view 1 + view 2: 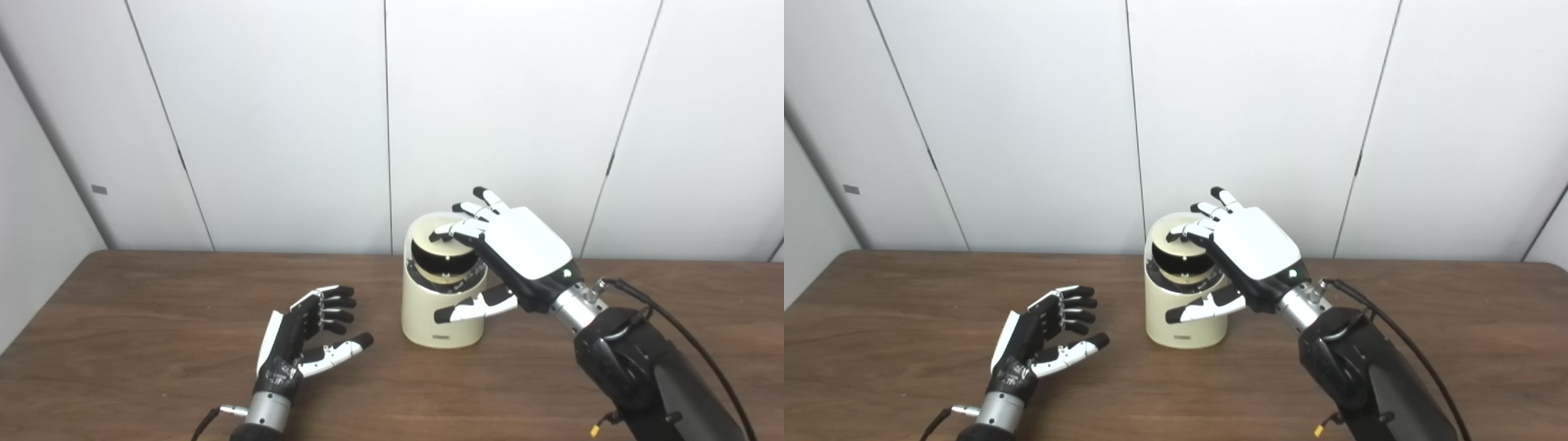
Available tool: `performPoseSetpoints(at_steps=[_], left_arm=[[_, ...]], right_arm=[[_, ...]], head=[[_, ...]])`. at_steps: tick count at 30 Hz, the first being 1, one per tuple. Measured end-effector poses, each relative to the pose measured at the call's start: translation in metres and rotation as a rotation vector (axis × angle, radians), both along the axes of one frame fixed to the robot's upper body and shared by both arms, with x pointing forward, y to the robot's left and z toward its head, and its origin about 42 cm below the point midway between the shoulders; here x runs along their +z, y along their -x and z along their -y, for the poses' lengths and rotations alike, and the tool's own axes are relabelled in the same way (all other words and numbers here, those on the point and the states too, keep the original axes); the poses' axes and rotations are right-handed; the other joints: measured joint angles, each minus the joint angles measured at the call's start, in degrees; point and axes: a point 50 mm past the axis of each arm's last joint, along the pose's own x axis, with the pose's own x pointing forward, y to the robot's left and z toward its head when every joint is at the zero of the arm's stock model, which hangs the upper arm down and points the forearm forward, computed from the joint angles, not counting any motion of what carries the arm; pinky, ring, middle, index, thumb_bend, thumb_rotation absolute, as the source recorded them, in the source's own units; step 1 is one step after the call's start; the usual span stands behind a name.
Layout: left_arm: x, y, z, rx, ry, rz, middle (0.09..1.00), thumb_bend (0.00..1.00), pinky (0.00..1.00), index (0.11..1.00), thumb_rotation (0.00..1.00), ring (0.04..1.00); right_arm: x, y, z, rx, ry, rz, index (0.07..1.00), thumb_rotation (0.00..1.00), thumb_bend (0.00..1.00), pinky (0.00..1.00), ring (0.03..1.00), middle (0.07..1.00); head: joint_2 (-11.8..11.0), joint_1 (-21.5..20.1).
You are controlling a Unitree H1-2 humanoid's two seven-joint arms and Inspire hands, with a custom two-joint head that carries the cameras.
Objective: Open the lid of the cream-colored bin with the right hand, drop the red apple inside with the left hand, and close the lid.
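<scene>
The cream-colored bin (425, 312) stands upright on the table near the middle. Its lid (436, 228) is raised open, and a dark gap (442, 260) shows beneath it. My right hand (514, 245) reaches over the bin from the right, fingers spread, with its fingertips (442, 234) resting on the lid. Its thumb (471, 309) lies across the front of the bin's wall. My left hand (312, 331) hovers left of the bin, palm turned toward it, open and holding nothing. No red apple shows in either view.
The brown wooden table (153, 318) runs wide to both sides of the bin. White wall panels (275, 122) stand right behind its far edge. A black cable (686, 334) loops off my right forearm.
</scene>
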Motion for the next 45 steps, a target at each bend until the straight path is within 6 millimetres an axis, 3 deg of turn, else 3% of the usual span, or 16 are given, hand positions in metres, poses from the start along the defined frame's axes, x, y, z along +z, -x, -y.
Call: performPoseSetpoints(at_steps=[10,26,45], left_arm=[[0.001,0.000,-0.001,0.001,0.000,0.003,0.687,0.79,0.57,0.718,0.16,0.631],[0.003,0.001,-0.002,0.001,-0.001,0.004,0.691,0.78,0.57,0.719,0.14,0.636],[0.006,0.004,-0.002,0.004,-0.001,0.009,0.691,0.78,0.57,0.721,0.14,0.633]], right_arm=[[-0.017,0.007,0.003,-0.010,0.005,-0.040,0.734,0.71,0.68,0.99,0.881,0.710],[-0.023,0.011,0.002,-0.006,0.014,-0.048,0.731,0.68,0.69,0.94,0.869,0.703],[-0.023,0.011,-0.001,-0.005,0.045,-0.080,0.751,0.64,0.70,0.98,0.914,0.730]], head=[[0.70,0.00],[1.32,0.00],[2.46,0.79]])
